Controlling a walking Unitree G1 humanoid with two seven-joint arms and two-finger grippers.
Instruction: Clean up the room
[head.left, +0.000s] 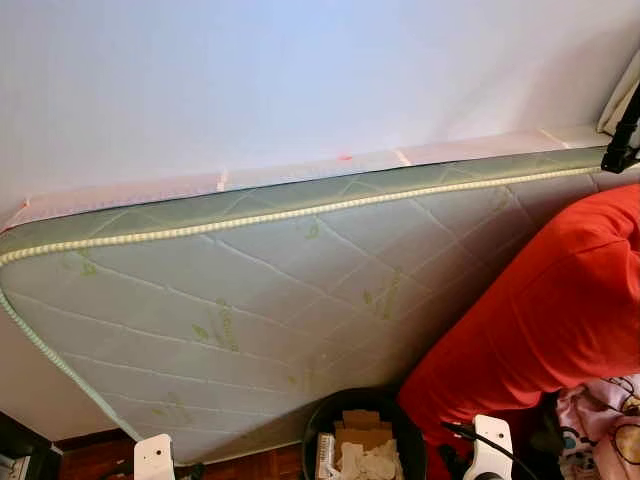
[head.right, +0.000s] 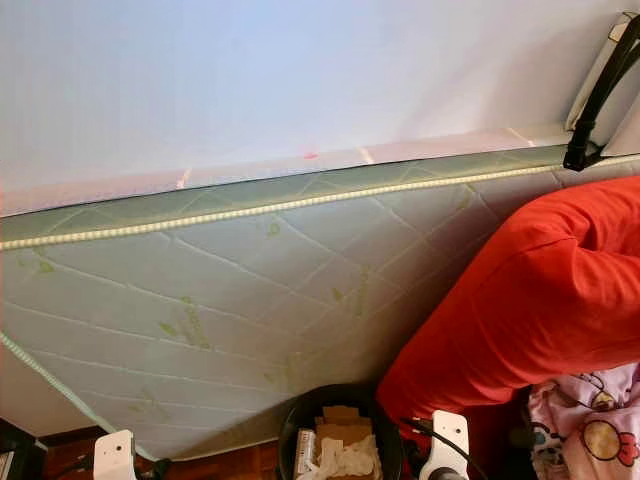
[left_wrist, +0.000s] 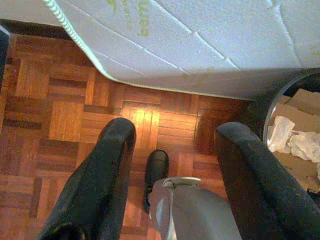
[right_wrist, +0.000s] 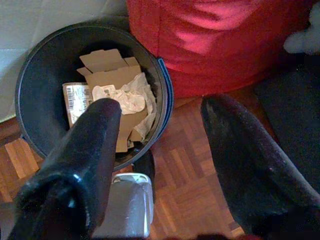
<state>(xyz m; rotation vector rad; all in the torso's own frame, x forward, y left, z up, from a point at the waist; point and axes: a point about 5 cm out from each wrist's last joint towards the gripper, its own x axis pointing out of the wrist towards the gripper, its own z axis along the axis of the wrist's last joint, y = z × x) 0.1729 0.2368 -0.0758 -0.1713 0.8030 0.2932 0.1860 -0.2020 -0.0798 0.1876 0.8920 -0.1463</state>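
Nearest the robot, both grippers hung low over the parquet floor (left_wrist: 60, 105). The left gripper (left_wrist: 172, 165) had its two black fingers spread wide with nothing between them, above bare wood just beside the mattress's lower corner. The right gripper (right_wrist: 165, 150) was likewise open and empty, one finger (right_wrist: 95, 140) lying across the view of the bin (right_wrist: 30, 65), the other over the floor beside it.

The bin, a round black one, stood on the floor between the two arms and touched or nearly touched the mattress behind it. Inside it lay folded cardboard (right_wrist: 107, 67), crumpled white paper (right_wrist: 127, 100) and a small box with a printed label (right_wrist: 75, 100).

Just to the robot's right of the bin bulged a big red cushion (head.left: 560, 300), pressed against the mattress. At the right edge, low down, was pink cartoon-printed fabric (head.right: 590, 420).

Behind all this the pale quilted mattress (head.left: 300, 290) stood on its long side, leaning against the white wall (head.left: 300, 80). A black strap (head.right: 600, 90) hung at the upper right.
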